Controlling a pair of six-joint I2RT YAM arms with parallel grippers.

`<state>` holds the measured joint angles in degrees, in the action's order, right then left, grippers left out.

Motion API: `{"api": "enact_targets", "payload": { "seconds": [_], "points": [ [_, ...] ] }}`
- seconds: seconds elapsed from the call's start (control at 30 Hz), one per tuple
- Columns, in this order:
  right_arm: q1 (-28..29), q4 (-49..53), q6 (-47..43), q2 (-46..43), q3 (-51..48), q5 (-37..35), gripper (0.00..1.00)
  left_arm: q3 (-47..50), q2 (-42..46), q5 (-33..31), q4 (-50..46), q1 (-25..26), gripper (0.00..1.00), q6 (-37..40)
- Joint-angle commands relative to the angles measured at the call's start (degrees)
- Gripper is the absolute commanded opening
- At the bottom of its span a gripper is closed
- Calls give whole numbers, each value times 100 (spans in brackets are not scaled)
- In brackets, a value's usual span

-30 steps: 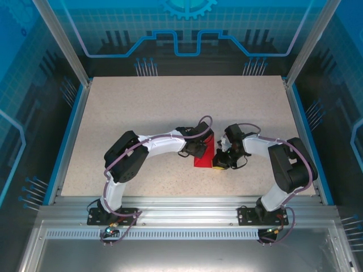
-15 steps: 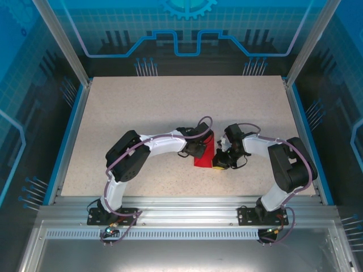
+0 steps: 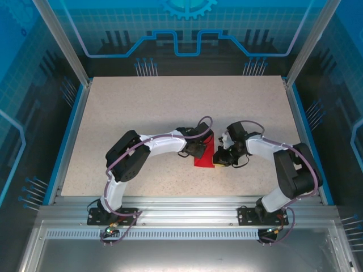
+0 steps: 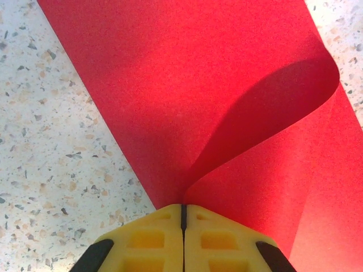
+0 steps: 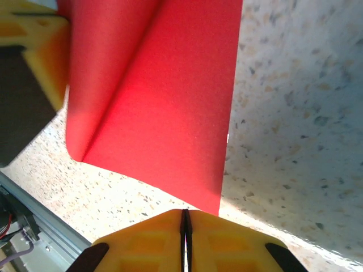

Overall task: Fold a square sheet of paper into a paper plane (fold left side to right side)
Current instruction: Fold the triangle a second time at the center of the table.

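Square sheet of thin bright red paper [image 3: 204, 157] sits on speckled beige table [image 3: 142, 113] betw. both arms, curled over w/ no flat crease yet; left gripper [image 4: 183, 212] jaws together, clamped on its edge; right gripper [image 5: 185, 215] jaws slightly open, apparently by the opposite edge; first fold unfinished, later plane folds all left, I judge; no legible writing.

Bright, even light from above. The square sheet of paper [image 4: 187, 85] shadows its own curl; the wrist views blur at their edges.
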<state>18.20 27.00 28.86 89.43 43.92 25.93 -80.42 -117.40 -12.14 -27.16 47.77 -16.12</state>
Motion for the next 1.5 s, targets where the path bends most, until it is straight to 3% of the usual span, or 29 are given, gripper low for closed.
{"api": "enact_targets", "payload": {
  "seconds": [0.0,0.27,0.53,1.27,1.47],
  "points": [
    [-150,28,-70,-147,12,66,11,27,9,106,35,-48,8,47],
    [-140,-151,47,391,-37,-74,9,145,276,327,146,-23,9,117],
    [-140,-29,-36,633,-59,-284,9,179,367,112,156,5,9,119],
    [-84,38,-148,705,-6,-285,10,158,26,-14,117,5,9,92],
    [-170,-112,-178,400,2,121,10,191,-46,19,129,11,9,74]
  ]
}}
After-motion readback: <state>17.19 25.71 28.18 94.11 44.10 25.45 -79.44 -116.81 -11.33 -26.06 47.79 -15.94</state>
